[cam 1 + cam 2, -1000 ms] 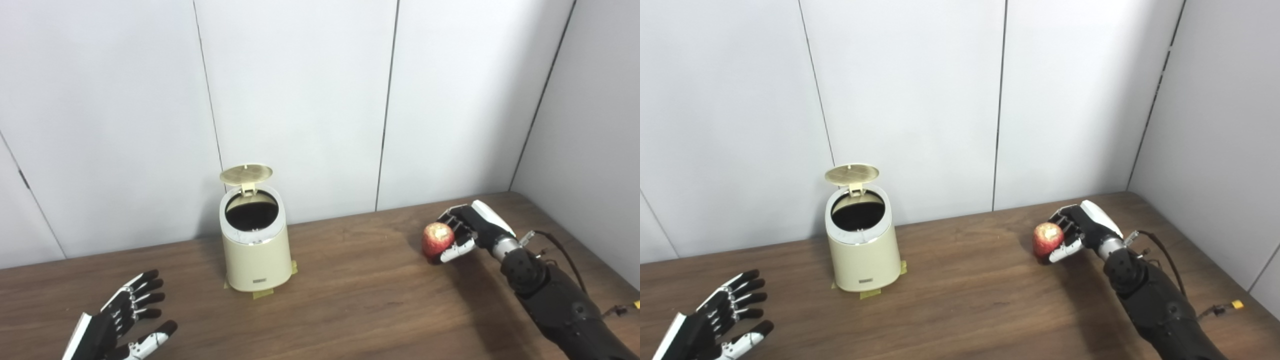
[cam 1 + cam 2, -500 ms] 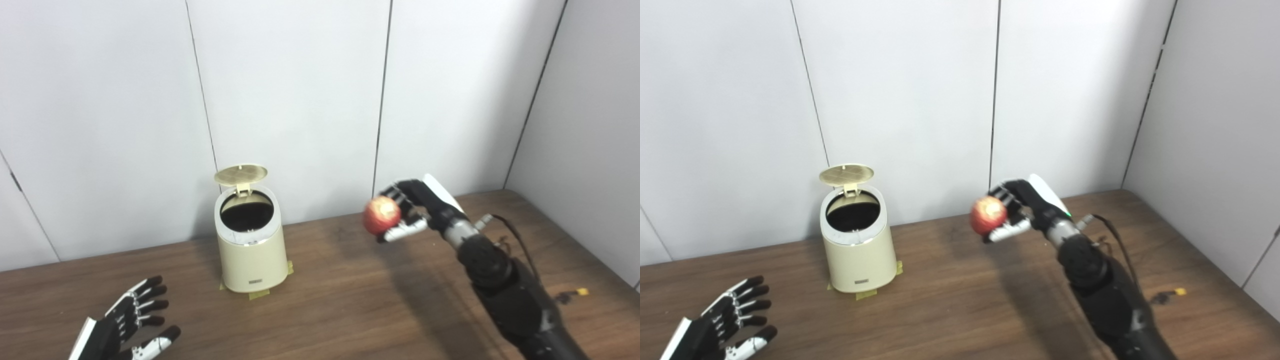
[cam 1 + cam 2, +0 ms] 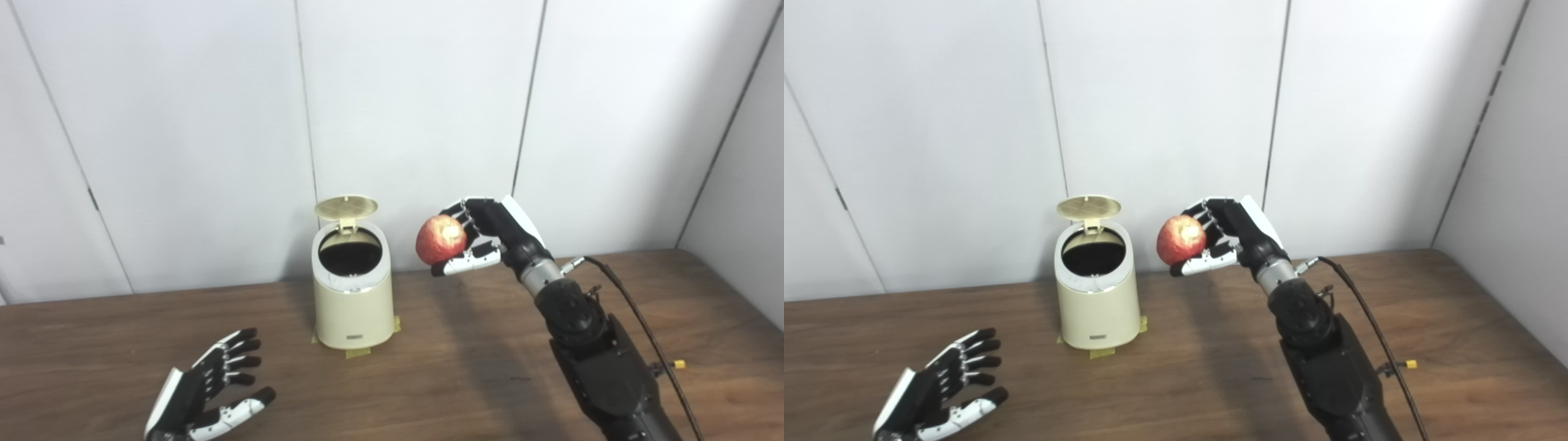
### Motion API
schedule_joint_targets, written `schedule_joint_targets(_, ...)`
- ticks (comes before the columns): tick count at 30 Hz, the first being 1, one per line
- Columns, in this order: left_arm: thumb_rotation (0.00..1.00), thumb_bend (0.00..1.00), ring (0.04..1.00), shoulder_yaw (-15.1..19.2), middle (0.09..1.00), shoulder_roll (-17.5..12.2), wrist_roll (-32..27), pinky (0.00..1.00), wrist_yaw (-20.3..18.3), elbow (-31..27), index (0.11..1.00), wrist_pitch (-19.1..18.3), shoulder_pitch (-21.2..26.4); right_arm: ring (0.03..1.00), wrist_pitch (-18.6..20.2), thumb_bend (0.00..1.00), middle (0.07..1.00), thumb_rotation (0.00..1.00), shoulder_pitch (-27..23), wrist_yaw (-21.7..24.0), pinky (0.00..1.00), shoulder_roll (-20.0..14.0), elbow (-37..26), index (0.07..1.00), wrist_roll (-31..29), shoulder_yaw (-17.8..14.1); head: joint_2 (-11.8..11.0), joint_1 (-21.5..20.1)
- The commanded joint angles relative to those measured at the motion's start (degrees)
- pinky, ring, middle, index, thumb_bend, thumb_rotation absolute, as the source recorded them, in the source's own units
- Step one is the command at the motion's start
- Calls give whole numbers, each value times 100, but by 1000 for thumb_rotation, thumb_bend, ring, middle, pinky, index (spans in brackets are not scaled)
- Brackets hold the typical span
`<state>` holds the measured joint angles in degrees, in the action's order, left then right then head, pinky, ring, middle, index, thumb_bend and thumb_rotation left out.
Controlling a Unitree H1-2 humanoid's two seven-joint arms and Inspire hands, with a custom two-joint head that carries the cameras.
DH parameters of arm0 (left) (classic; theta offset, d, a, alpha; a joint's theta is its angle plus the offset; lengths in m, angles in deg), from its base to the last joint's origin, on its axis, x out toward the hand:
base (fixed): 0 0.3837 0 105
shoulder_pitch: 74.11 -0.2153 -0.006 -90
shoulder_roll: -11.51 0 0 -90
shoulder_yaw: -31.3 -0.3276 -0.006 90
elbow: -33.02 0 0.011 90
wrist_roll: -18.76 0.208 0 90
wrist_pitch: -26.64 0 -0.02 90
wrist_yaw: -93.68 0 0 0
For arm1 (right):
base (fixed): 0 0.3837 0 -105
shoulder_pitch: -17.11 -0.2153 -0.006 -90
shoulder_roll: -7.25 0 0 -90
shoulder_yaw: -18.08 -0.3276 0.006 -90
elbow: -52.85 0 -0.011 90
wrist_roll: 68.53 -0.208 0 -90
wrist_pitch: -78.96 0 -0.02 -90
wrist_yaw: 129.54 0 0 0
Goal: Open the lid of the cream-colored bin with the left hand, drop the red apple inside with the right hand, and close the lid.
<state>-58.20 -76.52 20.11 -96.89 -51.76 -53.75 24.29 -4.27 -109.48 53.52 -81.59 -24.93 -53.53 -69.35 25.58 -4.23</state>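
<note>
My right hand (image 3: 490,236) has its fingers (image 3: 468,264) clamped on the red apple (image 3: 441,239), held in the air at 3 o'clock of the cream-colored bin (image 3: 353,294), lid (image 3: 346,207) up. My left hand (image 3: 205,398) hovers over the surface (image 3: 459,380) at 7 o'clock, fingers apart.

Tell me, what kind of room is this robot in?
Probably a robot test room: a bare wooden table, plain white wall panels, and a cream bin taped in place.

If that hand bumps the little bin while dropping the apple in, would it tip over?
Probably not easily: the bin has tape at its base, seemingly fixing it to the table. It is taller than wide and likely light, so a hard knock could rock it. The raised lid looks flimsier.
</note>
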Motion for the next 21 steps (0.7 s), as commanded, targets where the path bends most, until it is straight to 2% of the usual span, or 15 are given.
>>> schedule_joint_targets(1,254,776,768,-5,827,14,48,679,98,-66,869,214,186,413,23,524,452,0,-471,-183,421,125,-78,518,6,-32,4,9)
schedule_joint_targets(4,281,793,765,-33,827,52,122,673,149,-24,868,258,203,413,-5,521,441,0,-584,-263,413,273,78,528,74,29,-22,122)
schedule_joint_targets(9,299,820,767,-64,827,104,178,697,205,-60,873,210,193,427,185,521,435,2,-733,-381,415,450,254,531,292,156,-28,168)
schedule_joint_targets(13,294,818,764,-75,828,122,179,690,222,-91,875,174,194,423,-84,520,436,0,-811,-444,410,508,489,536,235,198,-35,192)
schedule_joint_targets(21,271,797,769,-78,833,154,101,684,186,-37,881,248,225,434,143,522,436,0,-901,-487,413,643,563,529,285,281,-37,243)
